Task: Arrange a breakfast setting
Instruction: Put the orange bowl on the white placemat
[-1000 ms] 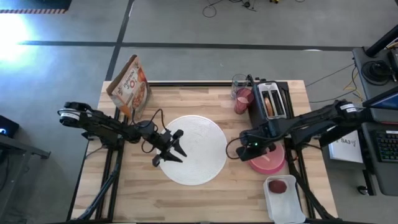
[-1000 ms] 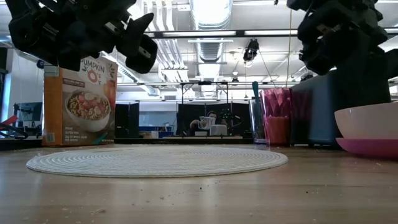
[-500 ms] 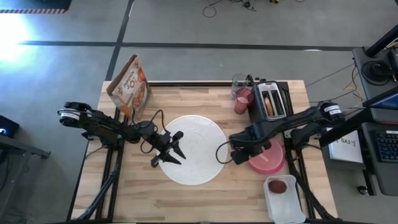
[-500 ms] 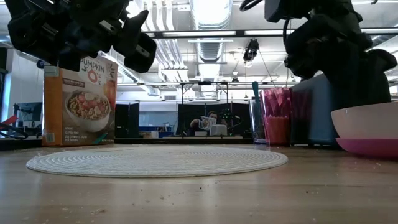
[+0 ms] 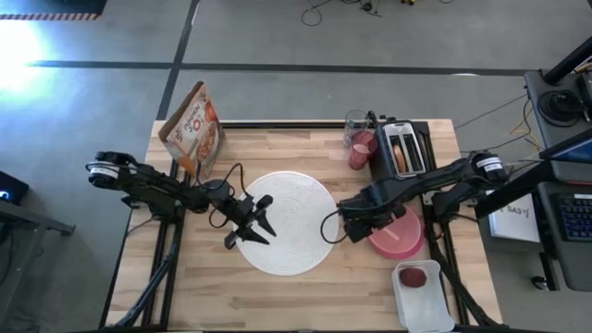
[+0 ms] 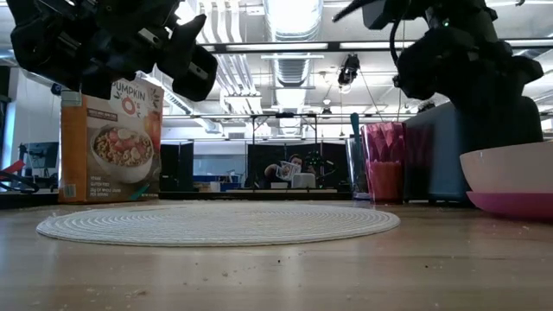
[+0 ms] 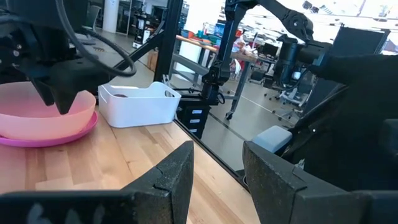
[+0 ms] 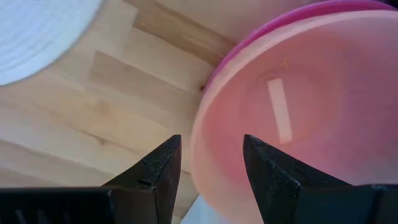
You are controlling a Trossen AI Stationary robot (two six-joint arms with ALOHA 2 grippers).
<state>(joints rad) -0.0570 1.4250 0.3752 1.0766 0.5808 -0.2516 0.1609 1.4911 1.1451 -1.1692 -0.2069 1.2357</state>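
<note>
1. While my left gripper [image 5: 262, 225] hangs over the white mat [image 5: 289, 222], its fingers are parted, holding nothing.
2. My right gripper [image 8: 208, 167] sits right over the peach bowl's [image 8: 298, 112] near rim, fingers apart, gripping nothing.
3. That bowl rests in the pink plate [image 5: 400, 244], just right of the mat, near the tray [image 5: 424, 298].

The table [image 5: 185, 277] was pale matt wood, the disc [image 6: 216, 223] looked woven and ribbed, the bowl [image 8: 298, 118] was smooth translucent plastic.
</note>
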